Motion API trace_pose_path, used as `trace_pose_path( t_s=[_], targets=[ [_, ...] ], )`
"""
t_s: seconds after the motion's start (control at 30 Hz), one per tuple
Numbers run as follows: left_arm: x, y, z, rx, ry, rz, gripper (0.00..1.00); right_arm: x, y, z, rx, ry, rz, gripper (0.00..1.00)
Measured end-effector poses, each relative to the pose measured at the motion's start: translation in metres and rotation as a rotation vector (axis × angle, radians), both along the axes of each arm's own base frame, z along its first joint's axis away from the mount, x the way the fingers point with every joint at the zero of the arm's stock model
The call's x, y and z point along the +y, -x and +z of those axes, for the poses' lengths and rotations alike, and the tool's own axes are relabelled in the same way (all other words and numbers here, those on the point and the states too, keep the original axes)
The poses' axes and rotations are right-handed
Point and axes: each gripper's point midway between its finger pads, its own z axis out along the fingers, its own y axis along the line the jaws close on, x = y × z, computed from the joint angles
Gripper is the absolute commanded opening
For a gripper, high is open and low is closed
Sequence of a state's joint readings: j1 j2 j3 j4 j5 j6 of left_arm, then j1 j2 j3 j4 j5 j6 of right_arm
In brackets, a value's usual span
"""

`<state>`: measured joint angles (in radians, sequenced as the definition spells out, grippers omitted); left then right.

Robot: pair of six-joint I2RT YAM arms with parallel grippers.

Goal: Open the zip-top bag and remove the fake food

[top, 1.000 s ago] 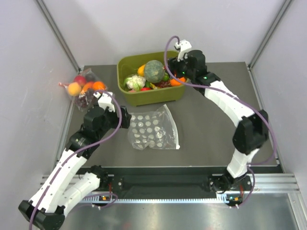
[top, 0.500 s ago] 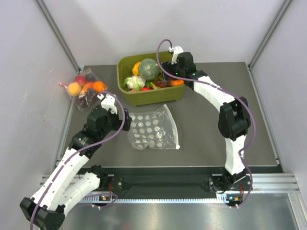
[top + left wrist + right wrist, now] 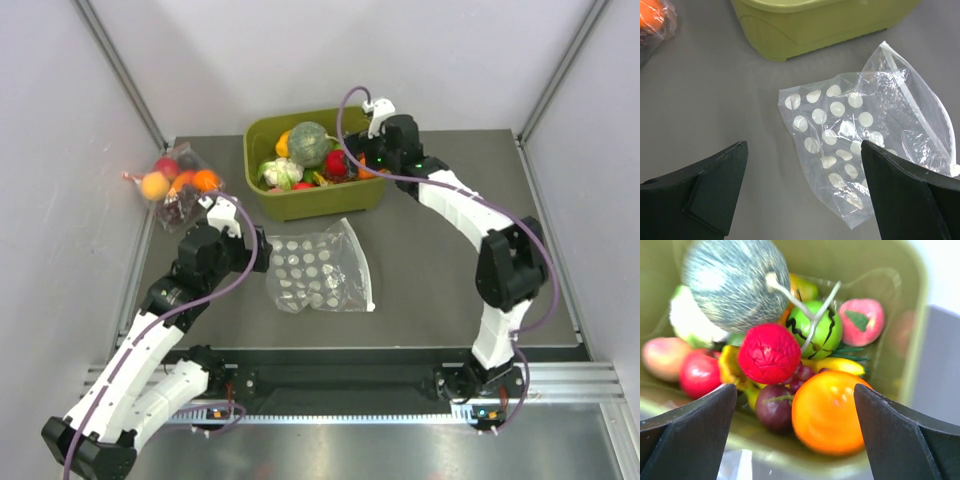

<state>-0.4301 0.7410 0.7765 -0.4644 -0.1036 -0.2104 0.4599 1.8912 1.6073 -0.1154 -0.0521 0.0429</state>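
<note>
The zip-top bag (image 3: 320, 268) lies flat and crumpled on the table in front of the green tub (image 3: 262, 200); I see nothing inside it. In the left wrist view the bag (image 3: 860, 125) lies ahead and to the right. My left gripper (image 3: 262, 248) is open and empty at the bag's left edge, well above the table (image 3: 802, 195). The dark green pumpkin (image 3: 735, 285), red round fruit (image 3: 769, 353) and orange round fruit (image 3: 827, 410) lie in the tub (image 3: 917, 340). My right gripper (image 3: 795, 440) is open and empty over the tub's right end (image 3: 360, 160).
The tub also holds a white cauliflower (image 3: 687, 320), a bright green watermelon (image 3: 815, 330), dark grapes and other toy produce. A smaller dotless bag of fruit (image 3: 175, 185) lies at the table's far left. Grey walls close in both sides.
My right gripper swung left over the tub, then drew back a little. A red round fruit now shows in the tub beside the pumpkin. My left arm and the bag have barely moved.
</note>
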Motion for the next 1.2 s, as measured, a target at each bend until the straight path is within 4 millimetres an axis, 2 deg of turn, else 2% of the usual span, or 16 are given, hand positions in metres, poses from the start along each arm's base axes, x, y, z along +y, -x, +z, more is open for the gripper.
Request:
trace_pose_path(
  t_s=[0.13,0.23,0.33,0.4,0.5,0.63,0.8,1.0,1.2],
  targets=[
    [0.004,0.002,0.006,-0.025,0.006,0.014,0.99,-0.015,0.031,0.065,-0.125,-0.047,0.007,1.00],
    [0.008,0.003,0.012,-0.048,0.011,0.029,0.99,-0.033,0.063,0.125,-0.242,-0.099,-0.003,1.00],
    [0.012,0.003,0.017,-0.071,0.012,0.050,0.99,-0.058,0.103,0.158,-0.323,-0.135,-0.026,1.00],
    [0.015,0.003,0.021,-0.086,0.013,0.065,0.99,-0.073,0.125,0.164,-0.349,-0.146,-0.049,1.00],
    [0.019,0.002,0.024,-0.099,0.010,0.086,0.99,-0.099,0.158,0.143,-0.322,-0.142,-0.107,1.00],
    [0.024,0.000,0.026,-0.106,0.002,0.111,0.99,-0.129,0.199,0.095,-0.234,-0.127,-0.176,1.00],
    [0.028,-0.002,0.040,-0.139,0.007,0.139,0.99,-0.155,0.238,0.056,-0.170,-0.130,-0.240,1.00],
    [0.034,-0.004,0.057,-0.178,0.015,0.173,0.99,-0.176,0.264,0.057,-0.186,-0.165,-0.292,1.00],
    [0.037,-0.007,0.063,-0.185,0.010,0.195,0.99,-0.183,0.270,0.054,-0.180,-0.154,-0.314,1.00]
  ],
)
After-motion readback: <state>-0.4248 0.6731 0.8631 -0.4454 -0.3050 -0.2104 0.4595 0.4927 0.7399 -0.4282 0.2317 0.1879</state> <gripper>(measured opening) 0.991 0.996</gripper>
